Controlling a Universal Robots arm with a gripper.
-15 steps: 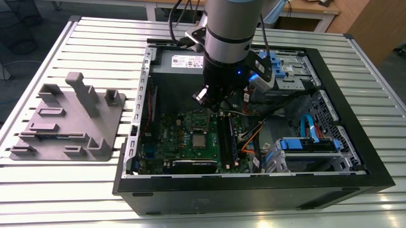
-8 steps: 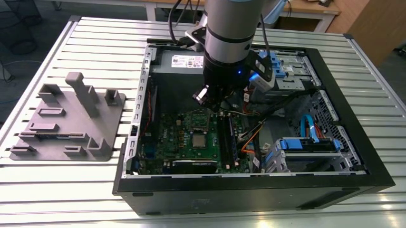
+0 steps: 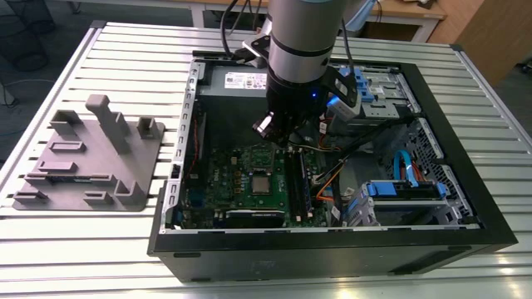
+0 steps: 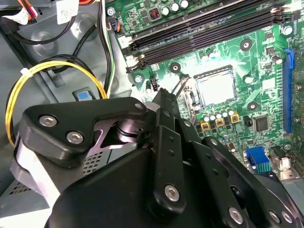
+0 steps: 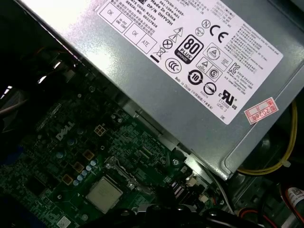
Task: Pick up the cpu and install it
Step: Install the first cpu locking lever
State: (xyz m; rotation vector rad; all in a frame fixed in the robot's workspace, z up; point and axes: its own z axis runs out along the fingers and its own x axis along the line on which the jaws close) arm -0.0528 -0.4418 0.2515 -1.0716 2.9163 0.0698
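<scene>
The cpu [image 3: 260, 184] is a small silver square lying flat in its socket on the green motherboard [image 3: 224, 187], inside the open computer case. In the second wrist view the cpu [image 4: 216, 88] shows pale and shiny inside the metal socket frame. In the first wrist view the cpu [image 5: 103, 194] also rests on the board. My gripper [image 3: 277, 136] hangs above the board, a little toward the power supply from the socket, and is apart from the chip. Its black linkage [image 4: 164, 142] crosses the near part of the second wrist view.
A grey power supply [image 5: 190, 71] with a white label lies beside the board. Memory slots [image 4: 204, 28] run past the socket. Yellow cables [image 4: 47, 71] loop near the case wall. Blue drive bays [image 3: 399, 190] stand at the exterior view's right. A grey fixture block [image 3: 91, 156] sits outside the case at its left.
</scene>
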